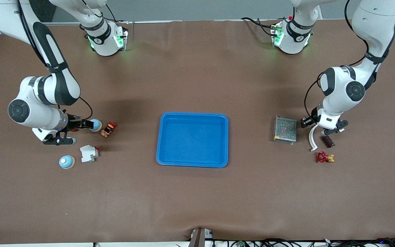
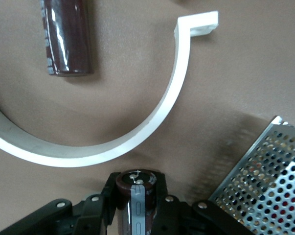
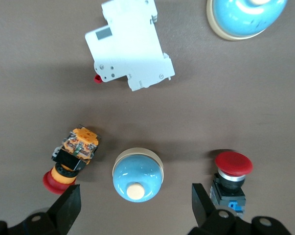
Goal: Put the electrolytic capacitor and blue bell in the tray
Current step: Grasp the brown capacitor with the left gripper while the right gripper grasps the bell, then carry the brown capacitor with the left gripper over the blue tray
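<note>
The blue tray (image 1: 193, 140) lies empty at the table's middle. My left gripper (image 1: 306, 121) is shut on a dark brown electrolytic capacitor (image 2: 137, 193), held over the table beside a metal mesh box. A second capacitor (image 1: 328, 141) lies on the table and also shows in the left wrist view (image 2: 68, 36). My right gripper (image 1: 86, 124) is open over a blue bell (image 1: 95, 125). In the right wrist view the bell (image 3: 137, 175) sits between the fingers (image 3: 64, 210), apart from both. Another blue bell (image 1: 67, 162) lies nearer the front camera.
Near the right gripper are a white breaker (image 1: 88, 153), an orange-red push button (image 1: 108, 129) and a red push button (image 3: 230, 178). Near the left gripper are a mesh box (image 1: 285, 129), a white curved bracket (image 1: 313, 139) and a red valve (image 1: 324, 157).
</note>
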### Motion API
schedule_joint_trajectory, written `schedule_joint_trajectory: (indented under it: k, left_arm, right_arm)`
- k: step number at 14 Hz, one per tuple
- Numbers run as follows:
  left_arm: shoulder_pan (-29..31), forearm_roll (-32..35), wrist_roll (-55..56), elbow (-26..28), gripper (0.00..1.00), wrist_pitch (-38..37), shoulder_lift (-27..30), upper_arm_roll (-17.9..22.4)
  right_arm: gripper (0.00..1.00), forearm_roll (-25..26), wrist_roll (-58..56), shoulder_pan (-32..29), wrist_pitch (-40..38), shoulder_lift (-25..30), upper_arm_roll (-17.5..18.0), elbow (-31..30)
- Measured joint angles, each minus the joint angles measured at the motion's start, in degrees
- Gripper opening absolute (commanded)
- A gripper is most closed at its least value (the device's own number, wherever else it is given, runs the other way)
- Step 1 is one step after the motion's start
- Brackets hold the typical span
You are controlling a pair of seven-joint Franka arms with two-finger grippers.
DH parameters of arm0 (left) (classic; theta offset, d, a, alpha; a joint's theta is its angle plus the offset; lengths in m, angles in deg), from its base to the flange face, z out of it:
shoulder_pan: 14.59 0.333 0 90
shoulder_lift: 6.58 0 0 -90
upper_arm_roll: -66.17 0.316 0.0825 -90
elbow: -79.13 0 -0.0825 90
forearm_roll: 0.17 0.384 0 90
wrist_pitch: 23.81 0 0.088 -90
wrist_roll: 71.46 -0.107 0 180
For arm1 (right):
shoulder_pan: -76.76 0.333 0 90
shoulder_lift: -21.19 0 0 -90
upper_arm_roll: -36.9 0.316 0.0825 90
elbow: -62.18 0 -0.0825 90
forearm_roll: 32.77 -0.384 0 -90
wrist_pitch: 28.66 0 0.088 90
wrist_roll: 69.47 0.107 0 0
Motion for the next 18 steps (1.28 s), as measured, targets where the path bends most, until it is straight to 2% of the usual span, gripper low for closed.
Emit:
schedule_joint_trajectory:
  k: [3,5,10,14,18]
  left_arm:
    - [0.0,0.0,0.0,-0.8,0.00,-1.9,2.3,-0.1]
    - [-0.1,0.0,0.0,-2.5,0.00,-6.3,5.2,-0.7]
    - [-0.3,0.0,0.7,-10.7,0.00,-19.2,9.6,-4.8]
    - [-2.5,0.0,14.2,-17.5,0.00,-24.1,9.5,-12.2]
    - [-11.5,0.0,25.8,-21.3,0.00,-24.7,6.4,-13.2]
  right_arm:
    - [1.00,0.1,-0.6,0.0,0.5,-1.2,0.0,-0.3]
    - [1.00,0.2,-0.7,0.0,0.5,-1.6,0.1,-0.5]
    - [1.00,0.2,-0.7,0.1,2.2,-3.2,0.1,-1.2]
    - [1.00,0.2,-0.8,0.1,4.2,-4.2,0.1,-2.1]
    - [1.00,0.3,-1.2,0.1,5.5,-5.7,0.1,-2.3]
